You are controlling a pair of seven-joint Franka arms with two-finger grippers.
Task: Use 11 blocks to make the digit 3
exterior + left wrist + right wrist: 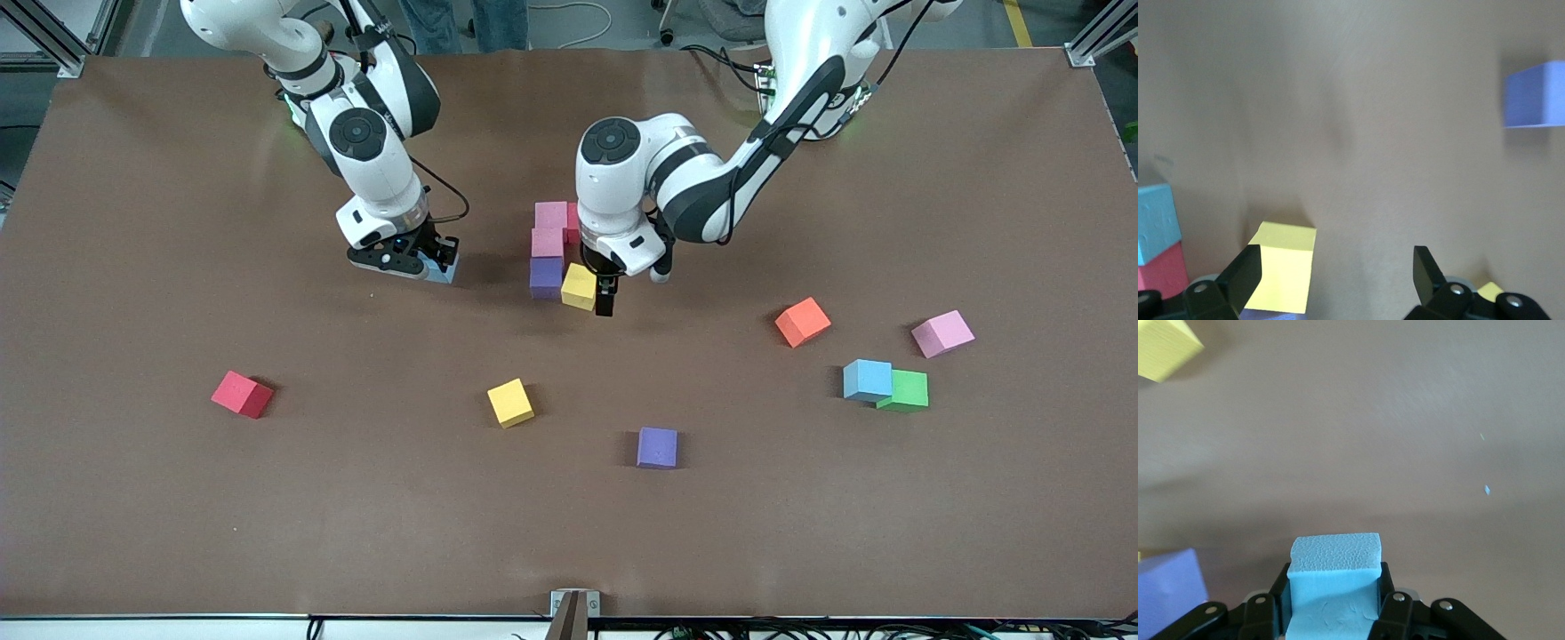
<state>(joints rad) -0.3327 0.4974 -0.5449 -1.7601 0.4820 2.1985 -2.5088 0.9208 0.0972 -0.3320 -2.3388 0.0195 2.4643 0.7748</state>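
A partial figure stands mid-table: two pink blocks, a red block, a light blue block, a purple block and a yellow block. My left gripper is open and well above the table near that yellow block. In the left wrist view the yellow block lies on the table below the fingers, with the gripper wide open. My right gripper is shut on a light blue block, well above the table beside the figure, toward the right arm's end. The right wrist view shows the light blue block between the jaws.
Loose blocks lie nearer the front camera: red, yellow, purple. Toward the left arm's end lie orange, pink, and light blue touching green.
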